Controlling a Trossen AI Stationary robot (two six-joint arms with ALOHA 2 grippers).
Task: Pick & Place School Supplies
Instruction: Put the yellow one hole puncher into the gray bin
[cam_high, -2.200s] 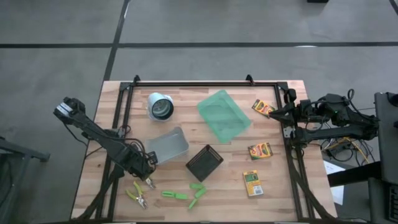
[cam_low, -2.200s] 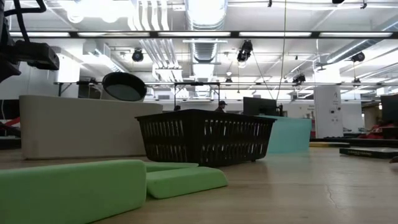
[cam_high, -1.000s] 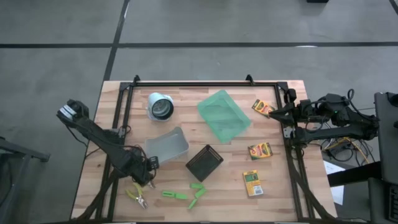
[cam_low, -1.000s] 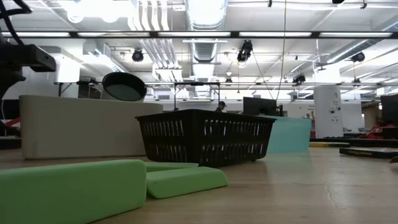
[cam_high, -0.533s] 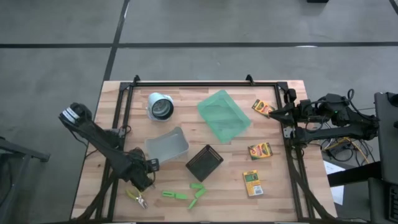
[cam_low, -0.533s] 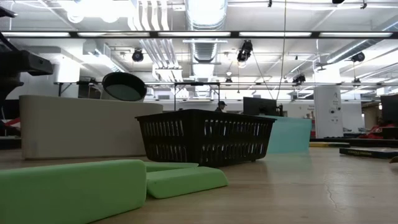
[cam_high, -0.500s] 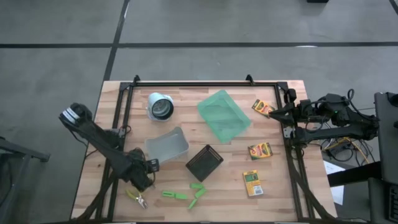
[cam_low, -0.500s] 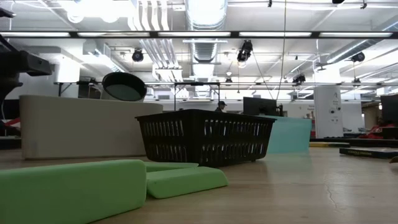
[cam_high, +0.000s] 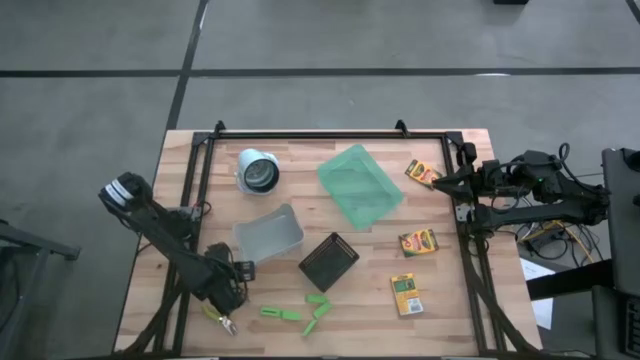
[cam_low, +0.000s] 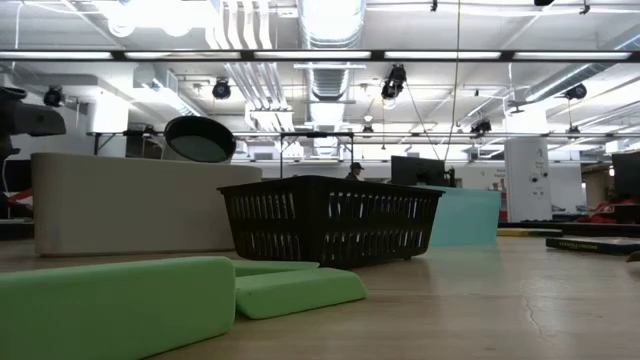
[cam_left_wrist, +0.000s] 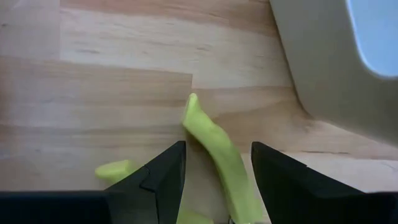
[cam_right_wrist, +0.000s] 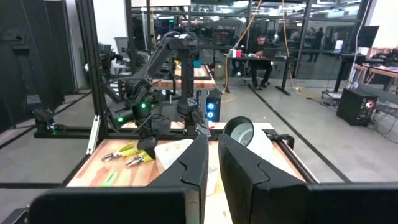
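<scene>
Straddling one pliers (cam_left_wrist: 217, 152) handle, the left end effector (cam_left_wrist: 214, 177) gapes.

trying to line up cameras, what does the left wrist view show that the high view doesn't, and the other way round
Only the left wrist view: the open left pincer straddling one yellow-green pliers handle, close to the tabletop.

Only the high view: the white cup, green tray, black basket, three crayon boxes, green sticks, and the right pincer waiting at the table's right edge.

Both: the pliers, the clear bin and the wooden table.
</scene>
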